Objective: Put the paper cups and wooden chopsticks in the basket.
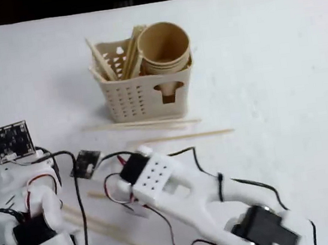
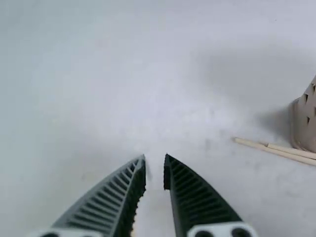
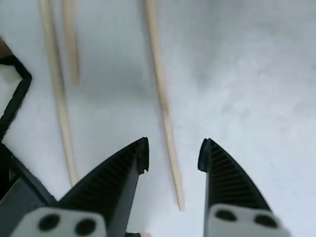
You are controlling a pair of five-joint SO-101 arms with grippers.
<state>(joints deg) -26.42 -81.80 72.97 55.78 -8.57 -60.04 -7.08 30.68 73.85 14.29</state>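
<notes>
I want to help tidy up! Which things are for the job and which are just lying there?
For the job:
paper cups
basket
chopsticks in the basket
loose chopsticks on the table

Just lying there:
black wires

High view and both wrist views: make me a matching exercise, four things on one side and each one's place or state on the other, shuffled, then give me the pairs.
Things:
1. paper cups
2. left gripper
3. right gripper
4. basket

Places or states:
A. open over a chopstick lying on the table
B. standing on the table, with chopsticks leaning inside
C. over bare table
D. stacked in the basket

Pairs: 1-D, 2-C, 3-A, 4-B.
</notes>
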